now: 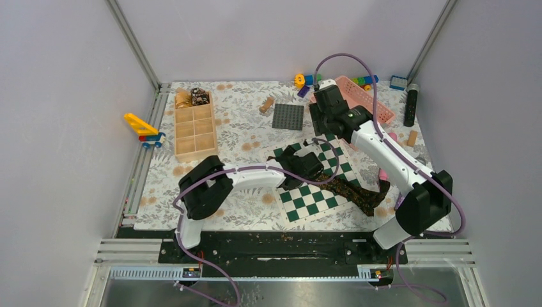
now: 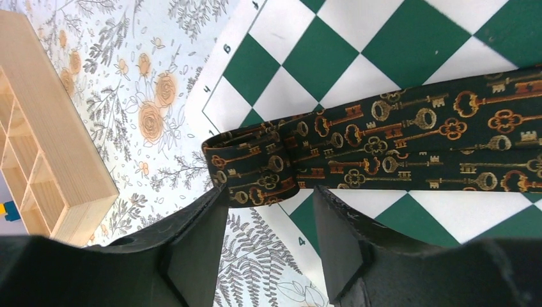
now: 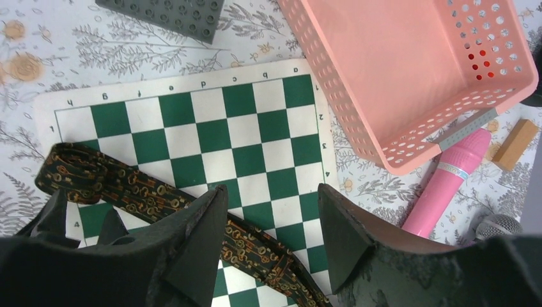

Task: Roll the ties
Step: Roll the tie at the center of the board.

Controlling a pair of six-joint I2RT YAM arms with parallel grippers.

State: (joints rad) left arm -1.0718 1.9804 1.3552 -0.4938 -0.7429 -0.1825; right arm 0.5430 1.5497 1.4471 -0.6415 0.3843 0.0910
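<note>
A dark tie [image 2: 396, 144] printed with gold keys lies across the green-and-white chessboard mat [image 2: 287, 57]. Its left end [image 2: 252, 169] is folded over into a short loose roll. My left gripper [image 2: 270, 192] stands open just short of that rolled end, with nothing between its fingers [image 2: 204, 236]. In the top view the left gripper [image 1: 305, 165] sits low over the tie [image 1: 358, 192]. My right gripper [image 3: 271, 192] hangs open, high above the mat and the tie [image 3: 128, 185], holding nothing. A tan coil [image 1: 184, 98] and a dark coil [image 1: 200, 96] rest in the wooden organiser's far compartments.
The wooden organiser [image 1: 195, 125] stands left of the mat. A pink basket [image 3: 409, 77] stands at the back right, with a pink microphone [image 3: 447, 179] and a wooden block [image 3: 514, 144] beside it. A grey studded plate [image 1: 288, 116] lies behind the mat. A black cylinder [image 1: 411, 105] and toy bricks sit at the far right.
</note>
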